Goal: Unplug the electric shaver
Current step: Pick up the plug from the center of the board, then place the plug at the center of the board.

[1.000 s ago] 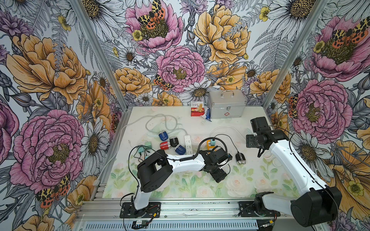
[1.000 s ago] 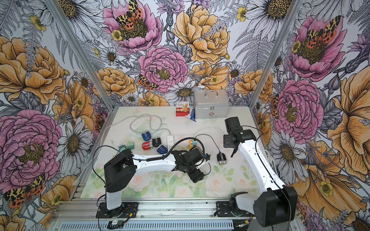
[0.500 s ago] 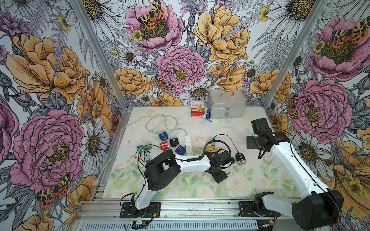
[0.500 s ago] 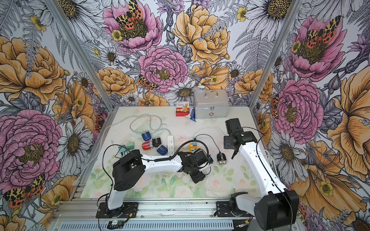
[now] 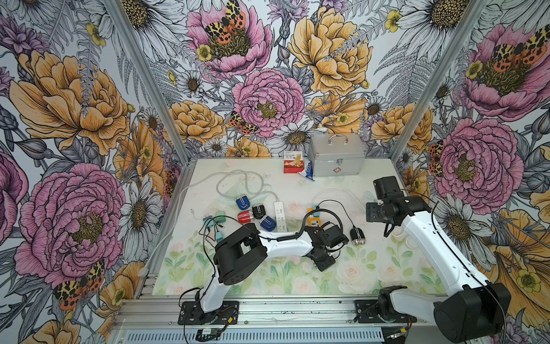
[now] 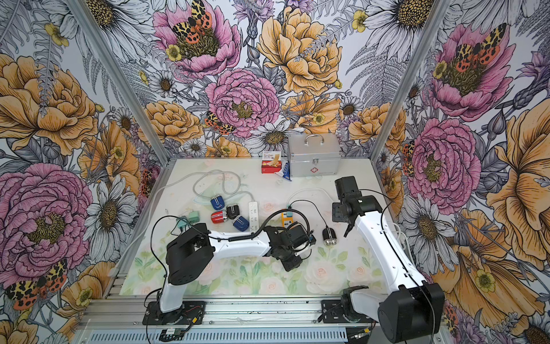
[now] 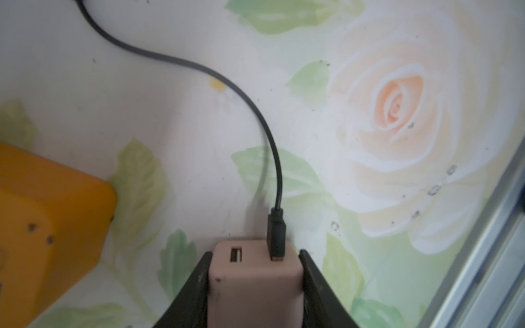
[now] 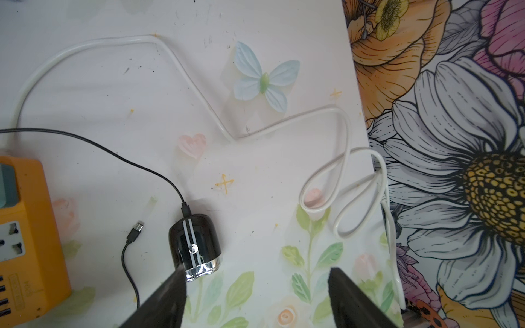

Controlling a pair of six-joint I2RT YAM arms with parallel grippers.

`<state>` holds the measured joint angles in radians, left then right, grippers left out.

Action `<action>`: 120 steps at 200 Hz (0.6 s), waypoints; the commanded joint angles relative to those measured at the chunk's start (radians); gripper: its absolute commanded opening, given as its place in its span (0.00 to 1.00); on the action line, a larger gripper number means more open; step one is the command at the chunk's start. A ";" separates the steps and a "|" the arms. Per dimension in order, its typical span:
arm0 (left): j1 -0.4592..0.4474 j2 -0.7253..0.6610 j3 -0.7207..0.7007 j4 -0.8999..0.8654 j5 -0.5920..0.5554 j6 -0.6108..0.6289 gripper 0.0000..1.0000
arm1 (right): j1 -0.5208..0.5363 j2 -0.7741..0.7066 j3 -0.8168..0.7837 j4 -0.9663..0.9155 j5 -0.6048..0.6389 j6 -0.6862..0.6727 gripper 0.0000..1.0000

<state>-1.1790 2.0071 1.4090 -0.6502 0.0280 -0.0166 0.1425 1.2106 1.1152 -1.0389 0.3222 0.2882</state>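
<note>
I see the electric shaver (image 8: 194, 247), stubby black with white stripes and a chrome head, lying on the floral table (image 5: 268, 277) between my arms, cable (image 8: 113, 152) plugged in, long axis back-to-front with the head toward the front rail (image 5: 297, 305). Flowered wallpaper (image 5: 89, 119) surrounds it. My left gripper (image 7: 255, 252) clamps a pink adapter (image 7: 254, 286); my right gripper (image 8: 255, 271) hangs with jaws spread.

A silver case (image 5: 336, 160) stands at the back beside a red box (image 5: 293, 164), a white power strip (image 5: 280, 216) nearer
</note>
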 commanded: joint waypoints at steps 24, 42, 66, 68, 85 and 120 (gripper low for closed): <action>0.040 -0.297 -0.053 -0.011 -0.166 -0.140 0.31 | 0.005 0.031 0.044 0.015 -0.049 0.020 0.78; 0.102 -0.416 -0.119 -0.011 -0.203 -0.222 0.31 | 0.036 0.051 0.073 0.029 -0.046 0.019 0.77; 0.217 -0.609 -0.233 -0.011 -0.231 -0.314 0.33 | 0.098 0.097 0.128 0.042 -0.036 0.019 0.77; 0.228 -0.626 -0.243 -0.011 -0.231 -0.322 0.33 | 0.103 0.102 0.132 0.043 -0.034 0.020 0.77; 0.341 -0.777 -0.327 -0.015 -0.251 -0.385 0.34 | 0.148 0.143 0.170 0.053 -0.031 0.024 0.77; 0.623 -1.050 -0.451 -0.111 -0.209 -0.496 0.37 | 0.238 0.223 0.217 0.078 -0.025 0.034 0.77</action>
<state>-0.6861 1.0969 1.0100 -0.6857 -0.1818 -0.3996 0.3332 1.3884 1.2915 -0.9939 0.2905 0.2996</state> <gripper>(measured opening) 0.441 0.770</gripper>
